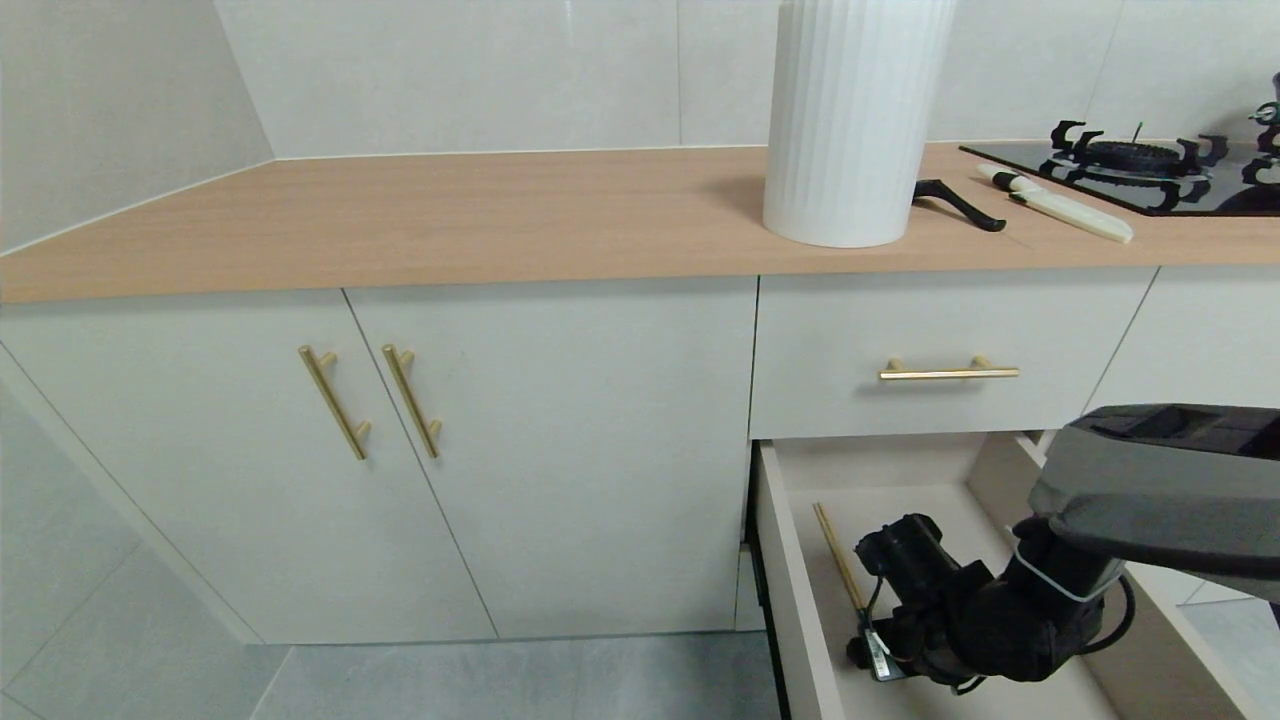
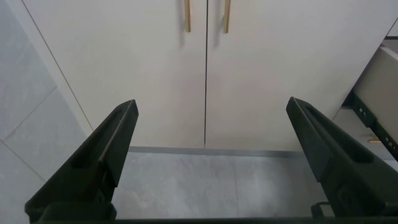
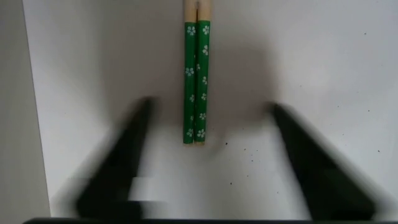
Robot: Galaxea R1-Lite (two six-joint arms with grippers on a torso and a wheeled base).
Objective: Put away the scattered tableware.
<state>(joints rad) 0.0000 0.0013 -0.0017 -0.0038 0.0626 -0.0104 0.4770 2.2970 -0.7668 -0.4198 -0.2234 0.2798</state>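
A pair of chopsticks (image 1: 838, 565) with green, flower-printed ends (image 3: 194, 81) lies on the floor of the open lower drawer (image 1: 790, 580), along its left wall. My right gripper (image 1: 880, 640) is down inside the drawer, open, with its fingers on either side of the green ends (image 3: 210, 109) and not touching them. My left gripper (image 2: 211, 109) is open and holds nothing; it faces the closed cabinet doors (image 2: 205, 62) above the grey floor. On the counter lie a white knife (image 1: 1065, 205) and a black-handled utensil (image 1: 955, 200).
A tall white ribbed vase (image 1: 850, 120) stands on the wooden counter (image 1: 450, 215) beside the utensils. A gas hob (image 1: 1130, 160) is at the far right. The upper drawer with a gold handle (image 1: 948, 372) is closed above the open one.
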